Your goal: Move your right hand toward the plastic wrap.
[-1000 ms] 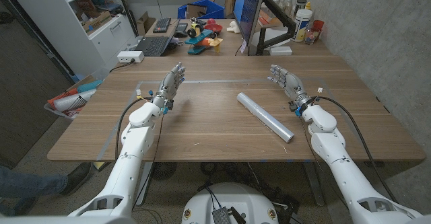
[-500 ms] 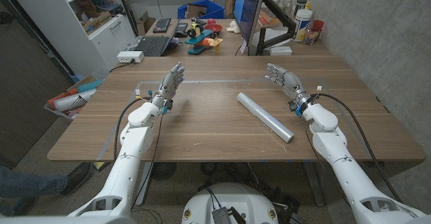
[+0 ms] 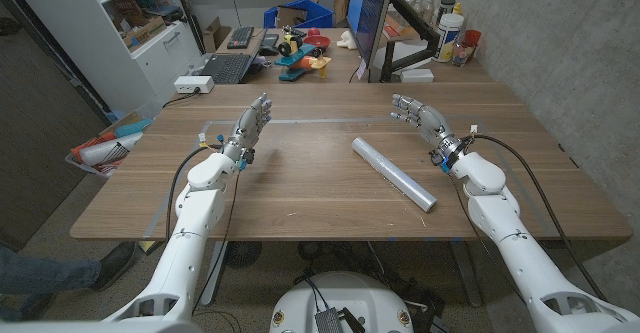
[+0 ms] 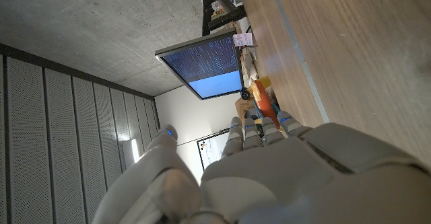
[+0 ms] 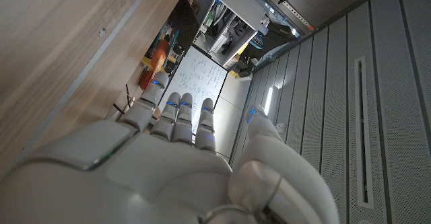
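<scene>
Both hands are empty, so the reach looks to be at its very start: the right hand (image 3: 422, 118) is raised over the right side of the table (image 3: 300, 188) with fingers spread and slightly curled, holding nothing, and the plastic wrap (image 3: 392, 173) lies to its left and a little nearer the robot, apart from it. By my reading, the next move calls for swinging that hand leftward and down toward the roll's middle (no grasp is asked for). The left hand (image 3: 251, 125) stands open on the left side, well apart. The wrap is a slim silvery-grey tube, lying diagonally, far-left end to near-right end.
</scene>
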Action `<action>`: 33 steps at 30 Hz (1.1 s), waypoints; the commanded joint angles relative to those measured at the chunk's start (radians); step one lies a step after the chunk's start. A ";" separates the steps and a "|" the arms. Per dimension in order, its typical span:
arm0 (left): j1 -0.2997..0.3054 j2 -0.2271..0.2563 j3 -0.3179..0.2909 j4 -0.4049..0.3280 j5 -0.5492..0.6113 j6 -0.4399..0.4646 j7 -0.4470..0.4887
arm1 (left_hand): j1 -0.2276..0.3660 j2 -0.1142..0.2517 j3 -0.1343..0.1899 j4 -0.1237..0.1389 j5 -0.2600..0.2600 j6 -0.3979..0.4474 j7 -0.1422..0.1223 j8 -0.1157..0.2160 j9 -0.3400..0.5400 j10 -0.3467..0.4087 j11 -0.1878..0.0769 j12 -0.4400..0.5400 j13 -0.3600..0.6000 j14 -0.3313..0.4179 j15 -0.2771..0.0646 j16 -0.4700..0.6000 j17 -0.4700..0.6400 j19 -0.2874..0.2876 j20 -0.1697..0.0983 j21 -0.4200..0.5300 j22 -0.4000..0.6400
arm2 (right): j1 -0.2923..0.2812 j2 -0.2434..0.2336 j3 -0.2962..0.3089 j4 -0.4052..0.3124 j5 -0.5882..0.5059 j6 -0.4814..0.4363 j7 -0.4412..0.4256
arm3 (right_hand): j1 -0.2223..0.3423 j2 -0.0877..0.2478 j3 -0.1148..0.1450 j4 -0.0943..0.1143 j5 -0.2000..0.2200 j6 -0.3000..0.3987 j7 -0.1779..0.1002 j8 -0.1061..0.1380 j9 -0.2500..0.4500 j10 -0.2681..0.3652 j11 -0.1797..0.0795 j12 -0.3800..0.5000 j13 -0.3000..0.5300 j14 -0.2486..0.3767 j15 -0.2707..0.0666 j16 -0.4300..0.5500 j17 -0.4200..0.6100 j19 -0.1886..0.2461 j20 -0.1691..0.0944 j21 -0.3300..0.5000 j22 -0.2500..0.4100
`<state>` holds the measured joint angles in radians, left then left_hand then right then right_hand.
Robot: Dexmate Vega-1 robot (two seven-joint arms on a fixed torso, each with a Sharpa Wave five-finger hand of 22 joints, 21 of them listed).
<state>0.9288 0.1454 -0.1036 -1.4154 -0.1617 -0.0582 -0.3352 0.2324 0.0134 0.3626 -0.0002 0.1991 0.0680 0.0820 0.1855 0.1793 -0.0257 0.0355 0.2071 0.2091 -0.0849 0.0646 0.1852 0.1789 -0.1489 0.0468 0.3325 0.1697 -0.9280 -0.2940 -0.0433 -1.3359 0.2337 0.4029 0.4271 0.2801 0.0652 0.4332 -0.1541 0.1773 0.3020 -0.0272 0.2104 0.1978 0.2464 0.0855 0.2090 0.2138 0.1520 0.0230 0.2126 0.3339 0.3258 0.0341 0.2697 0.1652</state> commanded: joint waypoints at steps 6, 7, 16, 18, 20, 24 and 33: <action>0.015 0.010 0.007 -0.023 0.015 0.001 0.007 | 0.000 0.010 0.001 -0.008 0.000 0.002 0.010 0.004 0.001 -0.003 0.008 0.007 0.000 -0.010 0.003 0.004 0.004 0.003 0.004 -0.005 0.006 | -0.010 -0.041 -0.011 -0.034 -0.036 0.028 0.052 | 0.006 -0.020 0.001 -0.007 0.003 0.005 -0.008 0.004 0.002 0.004 -0.007 0.002 0.001 0.004 -0.008 -0.007 -0.005 0.001 0.005 -0.009 0.005; 0.015 0.010 0.007 -0.024 0.015 0.001 0.008 | 0.000 0.010 0.000 -0.008 0.000 0.001 0.010 0.004 0.001 -0.003 0.008 0.007 0.000 -0.010 0.004 0.004 0.004 0.003 0.004 -0.005 0.006 | -0.013 -0.043 -0.011 -0.039 -0.038 0.025 0.050 | 0.007 -0.021 0.001 -0.007 0.003 0.005 -0.008 0.003 0.002 0.005 -0.008 0.002 0.001 0.004 -0.007 -0.007 -0.006 0.001 0.005 -0.010 0.005; 0.018 0.013 0.009 -0.034 0.016 0.008 0.007 | -0.001 0.011 0.000 -0.009 0.000 0.002 0.010 0.004 0.001 -0.003 0.008 0.008 0.000 -0.010 0.004 0.004 0.004 0.004 0.005 -0.009 0.006 | -0.019 -0.057 -0.020 -0.060 -0.069 0.032 0.044 | 0.010 -0.027 0.000 -0.009 0.004 0.006 -0.010 0.003 0.002 0.007 -0.009 0.003 0.000 0.005 -0.008 -0.007 -0.009 0.002 0.005 -0.013 0.005; 0.019 0.012 0.008 -0.034 0.015 0.008 0.008 | -0.001 0.011 0.000 -0.009 0.000 0.002 0.009 0.004 0.001 -0.003 0.009 0.008 0.000 -0.010 0.004 0.004 0.004 0.004 0.005 -0.010 0.006 | -0.022 -0.059 -0.022 -0.067 -0.077 0.030 0.039 | 0.010 -0.028 0.000 -0.010 0.004 0.005 -0.012 0.002 0.002 0.007 -0.010 0.003 0.000 0.005 -0.009 -0.007 -0.010 0.002 0.005 -0.013 0.005; 0.020 0.010 0.008 -0.033 0.012 0.007 0.008 | -0.001 0.011 -0.001 -0.010 0.000 0.002 0.009 0.004 0.001 -0.002 0.006 0.008 -0.001 -0.010 0.004 0.004 0.004 0.004 0.006 -0.011 0.006 | -0.025 -0.059 -0.025 -0.068 -0.093 0.044 0.028 | 0.010 -0.029 0.000 -0.010 0.004 0.003 -0.012 0.002 0.002 0.007 -0.010 0.002 0.000 0.005 -0.009 -0.007 -0.011 0.001 0.005 -0.014 0.005; 0.017 0.008 0.010 -0.027 0.011 0.005 0.007 | -0.002 0.011 -0.001 -0.010 -0.001 0.002 0.010 0.003 0.001 -0.003 0.007 0.008 -0.001 -0.010 0.004 0.004 0.004 0.004 0.007 -0.013 0.006 | -0.031 -0.062 -0.029 -0.075 -0.121 0.063 0.011 | 0.012 -0.033 -0.001 -0.010 0.005 0.004 -0.013 0.001 0.002 0.012 -0.014 0.005 0.000 0.010 -0.013 -0.006 -0.014 0.003 0.005 -0.016 0.005; 0.011 0.007 0.015 -0.020 0.013 0.000 0.004 | -0.002 0.011 -0.001 -0.012 -0.001 0.003 0.009 0.004 0.001 -0.003 0.005 0.008 -0.001 -0.010 0.005 0.004 0.004 0.005 0.008 -0.016 0.007 | -0.037 -0.074 -0.036 -0.092 -0.149 0.073 0.003 | 0.012 -0.039 -0.003 -0.009 0.005 0.005 -0.015 0.001 0.002 0.015 -0.015 0.005 0.000 0.013 -0.015 -0.006 -0.018 0.005 0.005 -0.020 0.005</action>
<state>0.9458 0.1539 -0.0932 -1.4442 -0.1488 -0.0535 -0.3283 0.2282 0.0176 0.3599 -0.0084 0.1992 0.0679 0.0820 0.1855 0.1791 -0.0278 0.0377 0.2112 0.2044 -0.0849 0.0646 0.1852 0.1789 -0.1433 0.0523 0.3209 0.1748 -0.9556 -0.3544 -0.0710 -1.4080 0.1239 0.4585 0.4461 0.2915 0.0355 0.4334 -0.1601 0.1773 0.3018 -0.0378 0.2101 0.1977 0.2589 0.0731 0.2090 0.2141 0.1628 0.0123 0.2077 0.3153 0.3259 0.0340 0.2514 0.1652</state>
